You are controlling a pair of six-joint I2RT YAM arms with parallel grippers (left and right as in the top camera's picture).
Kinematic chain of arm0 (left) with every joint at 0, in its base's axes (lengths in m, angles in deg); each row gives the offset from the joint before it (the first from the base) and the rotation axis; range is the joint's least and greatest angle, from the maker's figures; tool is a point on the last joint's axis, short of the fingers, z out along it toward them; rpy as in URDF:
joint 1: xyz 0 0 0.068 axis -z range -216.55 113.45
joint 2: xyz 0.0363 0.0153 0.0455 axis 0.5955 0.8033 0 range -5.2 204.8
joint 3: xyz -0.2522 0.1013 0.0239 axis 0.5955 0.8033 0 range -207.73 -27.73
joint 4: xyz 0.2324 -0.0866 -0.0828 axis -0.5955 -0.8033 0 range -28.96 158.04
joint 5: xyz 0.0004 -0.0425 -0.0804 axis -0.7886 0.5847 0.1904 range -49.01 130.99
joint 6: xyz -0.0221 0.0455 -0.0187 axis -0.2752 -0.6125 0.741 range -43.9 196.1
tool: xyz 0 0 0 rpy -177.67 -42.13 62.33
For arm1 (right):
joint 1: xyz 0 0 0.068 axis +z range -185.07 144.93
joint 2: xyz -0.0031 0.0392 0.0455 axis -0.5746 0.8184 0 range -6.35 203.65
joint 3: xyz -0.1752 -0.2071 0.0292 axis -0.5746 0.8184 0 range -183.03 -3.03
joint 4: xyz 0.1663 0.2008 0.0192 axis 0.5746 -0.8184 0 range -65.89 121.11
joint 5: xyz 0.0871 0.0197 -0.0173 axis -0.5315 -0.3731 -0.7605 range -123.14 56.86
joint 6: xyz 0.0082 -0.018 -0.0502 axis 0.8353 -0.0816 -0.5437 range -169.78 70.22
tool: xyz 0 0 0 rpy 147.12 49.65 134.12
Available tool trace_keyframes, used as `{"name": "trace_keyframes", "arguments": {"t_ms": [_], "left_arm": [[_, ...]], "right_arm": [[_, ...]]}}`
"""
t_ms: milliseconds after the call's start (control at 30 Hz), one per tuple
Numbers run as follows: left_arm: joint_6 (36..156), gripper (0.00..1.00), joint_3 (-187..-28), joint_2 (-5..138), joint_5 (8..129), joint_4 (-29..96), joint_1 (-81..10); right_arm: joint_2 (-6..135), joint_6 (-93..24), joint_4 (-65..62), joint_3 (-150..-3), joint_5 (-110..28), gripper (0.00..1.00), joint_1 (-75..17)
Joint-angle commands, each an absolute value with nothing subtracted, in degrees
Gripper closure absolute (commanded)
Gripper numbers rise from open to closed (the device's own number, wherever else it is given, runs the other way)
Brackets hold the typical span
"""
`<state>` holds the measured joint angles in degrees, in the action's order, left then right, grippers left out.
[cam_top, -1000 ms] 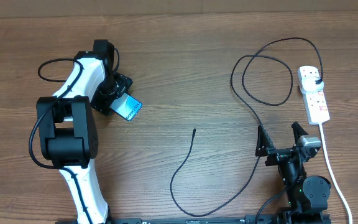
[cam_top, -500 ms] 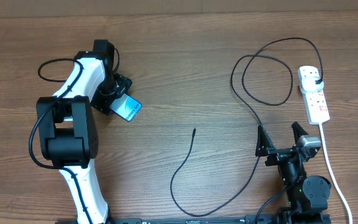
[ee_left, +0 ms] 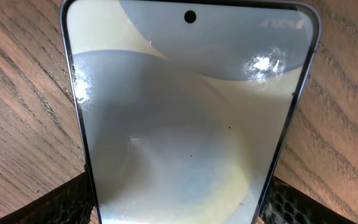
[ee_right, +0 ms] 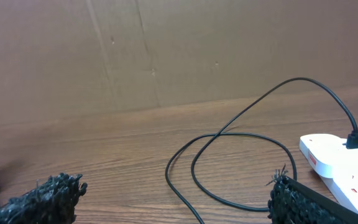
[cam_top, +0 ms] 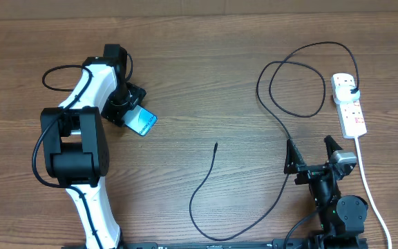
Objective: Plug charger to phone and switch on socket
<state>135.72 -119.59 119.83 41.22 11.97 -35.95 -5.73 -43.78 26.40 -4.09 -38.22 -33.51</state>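
The phone (cam_top: 144, 123) lies screen-up on the worktop (cam_top: 206, 83) to my left, turned on a diagonal, with one end tucked out of sight in the overhead view. From my left wrist its glossy glass shows pale reflections, a punch-hole lens at the far end and tiny text in one corner.

The charger (cam_top: 323, 43) is a thin black cable. Its connector tip (cam_top: 216, 145) lies loose mid-worktop, well apart from the phone, and the cable swings near my side, then loops up to my right. Its black plug (cam_top: 353, 90) sits in a white adapter at the far end of the socket (cam_top: 351, 114), a white strip lying lengthwise. I cannot tell how its red switches are set.
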Motion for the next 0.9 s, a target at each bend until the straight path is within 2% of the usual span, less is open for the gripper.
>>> {"name": "trace_keyframes", "arguments": {"t_ms": [0, 233, 400, 867], "left_arm": [[134.8, 0.15, -117.8, 122.0, 40.4, 11.5, -36.5], [134.8, 0.10, -117.8, 122.0, 40.4, 11.3, -36.5], [134.8, 0.00, -117.8, 122.0, 40.5, 11.3, -36.5], [134.8, 0.00, -117.8, 122.2, 40.5, 11.4, -36.5]], "right_arm": [[-6.2, -43.9, 26.7, -3.5, -37.7, 0.00, -33.2], [-6.2, -43.9, 26.7, -3.5, -37.7, 0.00, -33.2], [-6.2, -43.9, 26.7, -3.5, -37.7, 0.00, -33.2], [-6.2, -43.9, 26.7, -3.5, -37.7, 0.00, -33.2]]}}
